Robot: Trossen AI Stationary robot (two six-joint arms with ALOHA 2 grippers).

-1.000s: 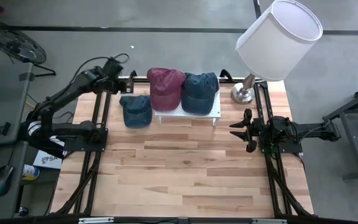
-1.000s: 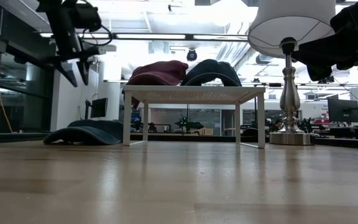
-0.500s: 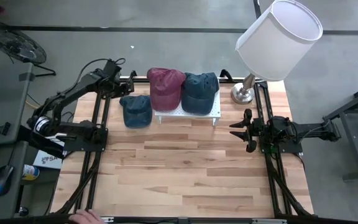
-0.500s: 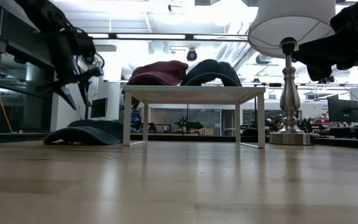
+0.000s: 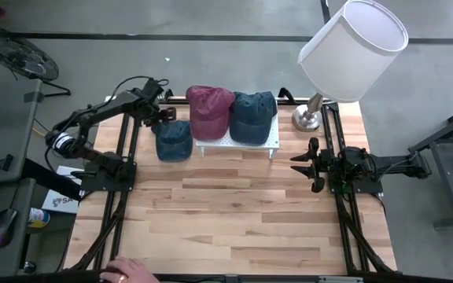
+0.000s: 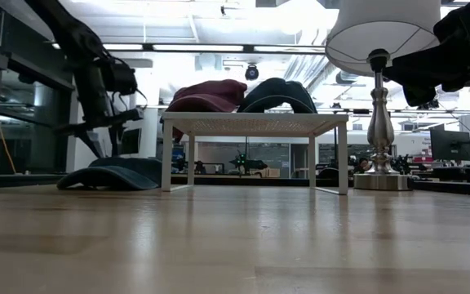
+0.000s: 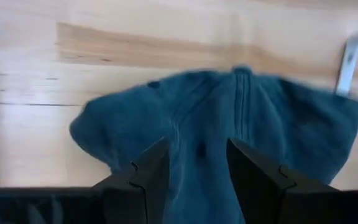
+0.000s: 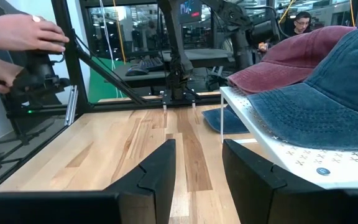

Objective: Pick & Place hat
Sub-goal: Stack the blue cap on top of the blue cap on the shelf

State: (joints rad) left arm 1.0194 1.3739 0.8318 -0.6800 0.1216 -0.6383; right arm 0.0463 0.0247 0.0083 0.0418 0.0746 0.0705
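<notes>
We cannot see all of the blue hat (image 7: 229,124) from the left wrist view: its near edge is cut off behind the dark fingers (image 7: 145,180). In the low view this hat (image 6: 113,173) lies flat and low on the wooden table (image 5: 234,212), partly behind a leg of the white rack (image 6: 255,124). From above, the lamp (image 5: 351,49) stands at 1 o'clock of the table, and its big shade covers part of its own base. The rack (image 5: 274,140) carries a red hat (image 5: 209,110) and a second, darker blue hat (image 5: 253,115).

The blue hat (image 5: 173,140) lies on the table at 9 o'clock of the rack, just beside it. The left gripper (image 5: 162,115) hovers over the hat's far edge, at 12 o'clock of it.

Its jaws stand partly apart, with nothing between them. We cannot tell if the tips touch the cloth. The right gripper (image 5: 305,165) waits at 3 o'clock of the table, its jaws also apart and empty.
</notes>
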